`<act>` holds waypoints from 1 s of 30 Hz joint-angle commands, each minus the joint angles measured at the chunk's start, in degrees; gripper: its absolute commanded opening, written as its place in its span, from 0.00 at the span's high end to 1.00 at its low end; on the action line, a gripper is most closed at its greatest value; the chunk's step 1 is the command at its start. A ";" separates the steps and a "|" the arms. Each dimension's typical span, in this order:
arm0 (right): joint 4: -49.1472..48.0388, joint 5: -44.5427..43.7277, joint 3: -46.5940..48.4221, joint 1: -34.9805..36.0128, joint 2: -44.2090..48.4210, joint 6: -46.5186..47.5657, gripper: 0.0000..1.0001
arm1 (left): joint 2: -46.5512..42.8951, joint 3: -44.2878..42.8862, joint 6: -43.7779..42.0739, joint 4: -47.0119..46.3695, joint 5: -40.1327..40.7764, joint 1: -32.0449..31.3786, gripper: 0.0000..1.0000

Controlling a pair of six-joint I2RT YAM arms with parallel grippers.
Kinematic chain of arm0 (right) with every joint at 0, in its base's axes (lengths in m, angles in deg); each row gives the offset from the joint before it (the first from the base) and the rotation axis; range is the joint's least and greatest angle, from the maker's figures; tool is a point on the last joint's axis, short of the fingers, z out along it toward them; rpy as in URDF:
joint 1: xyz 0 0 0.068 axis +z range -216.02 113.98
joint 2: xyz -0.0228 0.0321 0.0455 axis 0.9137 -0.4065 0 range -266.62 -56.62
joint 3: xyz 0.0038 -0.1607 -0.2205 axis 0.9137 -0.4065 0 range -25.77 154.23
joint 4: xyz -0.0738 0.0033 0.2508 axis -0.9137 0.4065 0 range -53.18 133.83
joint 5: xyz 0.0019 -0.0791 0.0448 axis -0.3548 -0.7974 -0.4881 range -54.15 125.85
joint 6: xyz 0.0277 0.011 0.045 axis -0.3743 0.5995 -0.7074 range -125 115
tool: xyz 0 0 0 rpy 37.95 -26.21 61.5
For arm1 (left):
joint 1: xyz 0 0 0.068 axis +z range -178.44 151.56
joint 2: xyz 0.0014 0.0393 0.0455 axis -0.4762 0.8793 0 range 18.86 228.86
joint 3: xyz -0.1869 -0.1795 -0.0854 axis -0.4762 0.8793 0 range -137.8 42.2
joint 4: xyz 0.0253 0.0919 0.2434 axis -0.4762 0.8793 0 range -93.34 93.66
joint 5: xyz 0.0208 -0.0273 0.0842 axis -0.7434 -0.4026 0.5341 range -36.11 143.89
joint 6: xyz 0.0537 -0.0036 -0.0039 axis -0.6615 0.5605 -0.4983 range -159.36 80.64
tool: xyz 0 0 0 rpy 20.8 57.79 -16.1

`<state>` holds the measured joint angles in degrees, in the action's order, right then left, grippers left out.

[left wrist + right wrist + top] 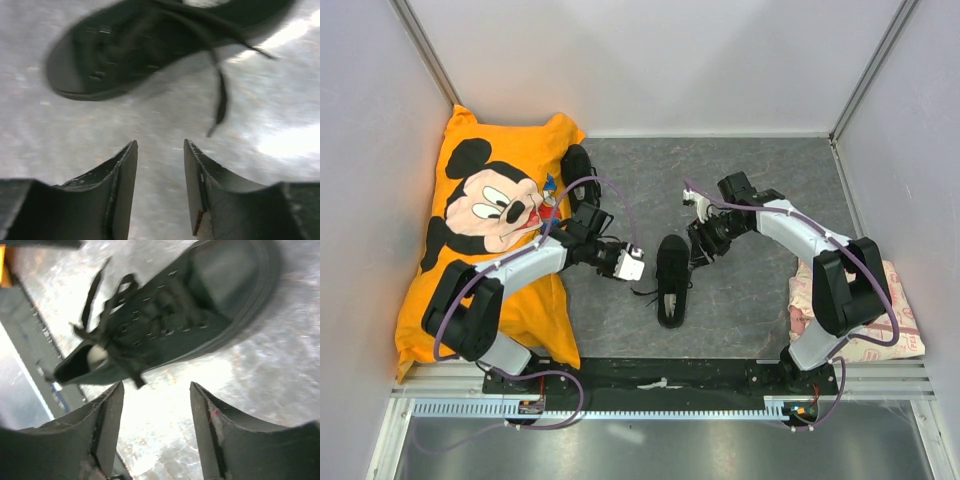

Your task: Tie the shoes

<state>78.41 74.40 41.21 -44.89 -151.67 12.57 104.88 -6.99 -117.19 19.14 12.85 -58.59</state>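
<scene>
With left gripper [160, 145] and right gripper [156, 386] fingers spread empty, risks snagging loose thin black lace [221, 102], dragging small black low-top shoe [671, 280].

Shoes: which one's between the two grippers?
The shoe mid-mat, flanked by the left gripper and right gripper. The other shoe lies farther back against the orange pillow.

No writing can be read in any view. The orange pillow [485, 215] bears a cartoon mouse face with black ears. Inside the black shoe [170, 325] sits a small pale label [96, 356], too blurred to read. The pink-and-white cloth [898, 335] at the right edge of the surface shows reddish print, too small to make out.
</scene>
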 commanded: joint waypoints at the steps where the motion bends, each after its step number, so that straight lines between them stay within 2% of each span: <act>1: 4.12 5.75 -1.50 0.67 1.70 3.36 0.34 | 4.85 -5.91 0.83 -5.87 -3.26 -0.43 0.48; 5: 3.86 7.86 -2.73 0.67 0.13 2.92 0.29 | 8.55 -9.08 -0.48 -6.92 -3.26 -1.22 0.42; 9: 2.72 9.09 -3.43 0.59 -3.12 1.16 0.28 | 10.04 -9.70 -3.65 -7.01 -3.35 -2.89 0.41; 18: 1.84 7.60 -3.70 0.76 -6.82 0.28 0.39 | 11.80 -9.52 -5.23 -6.92 -3.26 -6.41 0.50; 21: 1.75 6.28 -3.79 0.67 -7.79 0.11 0.48 | 12.07 -9.61 -5.67 -6.40 -2.65 -7.20 0.60; 22: 1.57 6.02 -3.70 0.67 -7.87 0.02 0.57 | 12.15 -9.70 -5.85 -5.79 -2.47 -7.20 0.68; 24: 1.31 4.44 -3.35 0.76 -8.40 -0.07 0.65 | 11.81 -9.70 -6.20 -3.50 -1.42 -7.20 0.77; 25: 0.87 3.65 -3.17 0.76 -8.32 -0.16 0.76 | 11.37 -9.44 -6.20 -2.89 -1.15 -7.11 0.85; 27: 0.52 2.42 -2.47 0.76 -8.49 -0.33 0.86 | 10.32 -7.78 -6.20 -1.74 -1.15 -6.76 0.90; 28: -0.35 1.89 -2.12 0.76 -8.40 -1.12 0.96 | 8.74 -7.07 -6.11 -1.48 -1.15 -6.68 0.93; 30: -0.97 0.93 -1.16 0.67 -8.66 -1.56 1.00 | 7.24 -4.88 -5.68 -1.30 -1.41 -6.67 0.95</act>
<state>80.16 77.78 37.61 -44.26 -159.84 11.82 116.29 -14.67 -121.12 15.60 11.93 -65.52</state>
